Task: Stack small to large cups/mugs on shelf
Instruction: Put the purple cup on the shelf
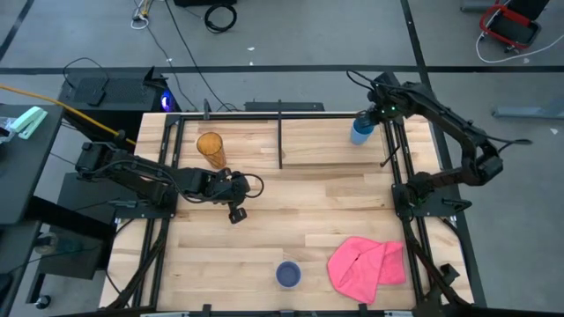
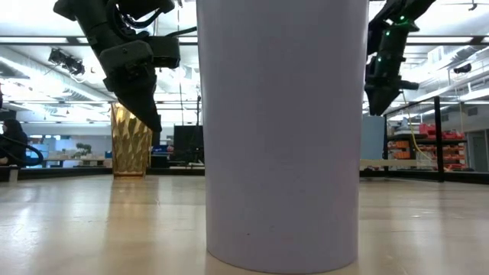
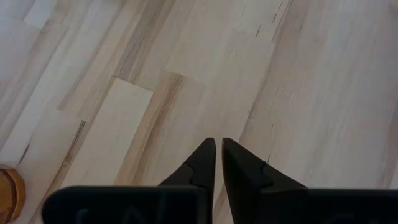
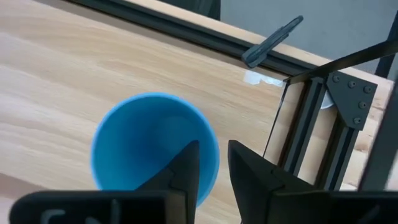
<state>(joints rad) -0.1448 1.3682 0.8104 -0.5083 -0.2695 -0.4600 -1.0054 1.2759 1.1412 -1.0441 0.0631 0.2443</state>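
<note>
Tabletop (image 1: 264, 220): left gripper (image 3: 218, 152) jaws pressed together; right gripper (image 4: 212, 163) part open just above blue cup (image 4: 134, 134) rim.

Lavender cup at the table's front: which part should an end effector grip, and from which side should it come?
Grip the rim wall of the lavender cup from straight above, one finger inside and one outside: it stands upright, mouth open. The left end effector, shut, is nearer; the right end effector is just above the blue cup.
</note>
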